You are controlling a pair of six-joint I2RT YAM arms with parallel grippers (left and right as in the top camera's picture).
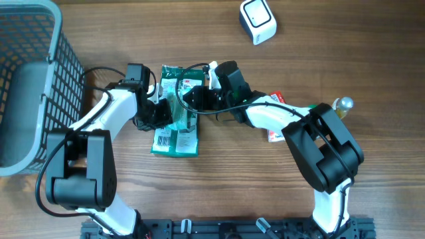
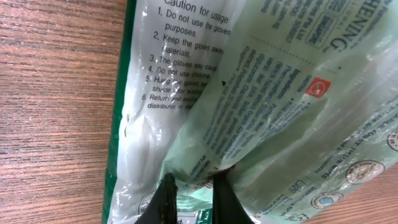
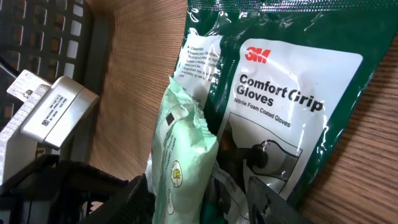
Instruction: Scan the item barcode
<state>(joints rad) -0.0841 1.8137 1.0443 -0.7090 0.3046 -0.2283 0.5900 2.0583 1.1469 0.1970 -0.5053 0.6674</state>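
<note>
The pale green crinkled plastic packet (image 1: 176, 106) is just left of the centre of the overhead frame, lifted between the two arms. It is above a dark green and white plastic bag of 3M Comfort Grip gloves (image 1: 178, 141) that lies flat on the wood-grain worktop (image 1: 372, 53).

In the left wrist view the packet (image 2: 280, 112) fills the right side, its small print facing the camera. The left pincer (image 2: 193, 186) is closed tight on the packet's lower edge at the bottom of the frame, its two dark fingertips (image 2: 165, 194) pinching the film.

In the right wrist view the packet (image 3: 183, 149) stands upright at lower centre, in front of the glove bag (image 3: 292, 106). Its lower end sits between the half-parted fingers of the right pincer (image 3: 193, 208). I cannot tell whether those fingers press on it.

Overhead, the left pincer (image 1: 157, 113) comes in from the left and the right pincer (image 1: 192, 98) from the right, meeting over the glove bag.

A red and white flat packet (image 1: 273, 135) lies partly under the right arm. A small object with a shiny round gold top (image 1: 344, 103) lies to its right. A white rounded barcode scanner (image 1: 257, 21) sits at the upper right, well apart from the packet. A grey plastic mesh basket (image 1: 56, 40) fills the left edge.
</note>
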